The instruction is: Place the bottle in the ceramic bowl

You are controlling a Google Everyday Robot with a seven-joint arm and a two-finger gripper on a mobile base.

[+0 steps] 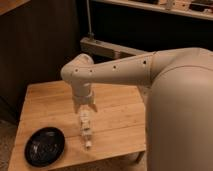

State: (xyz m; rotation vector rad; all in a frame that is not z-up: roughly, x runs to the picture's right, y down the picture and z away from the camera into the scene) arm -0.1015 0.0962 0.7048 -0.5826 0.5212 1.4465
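My gripper (86, 110) points straight down over the middle of the wooden table (45, 100), and its two fingers stand apart. Directly below the fingertips is the bottle (86, 129), slim and pale with an orange-tinted band. Its white cap end points toward the table's front edge. I cannot tell whether the fingertips touch the bottle's upper end. The ceramic bowl (45, 146), shallow, round and glossy black, sits at the table's front left corner, well left of the bottle and the gripper.
My pale arm (125, 70) reaches in from the right, and my bulky body (182, 115) fills the right side. Dark wooden panels stand behind the table. A grey metal stand (100, 47) is behind the table's far edge.
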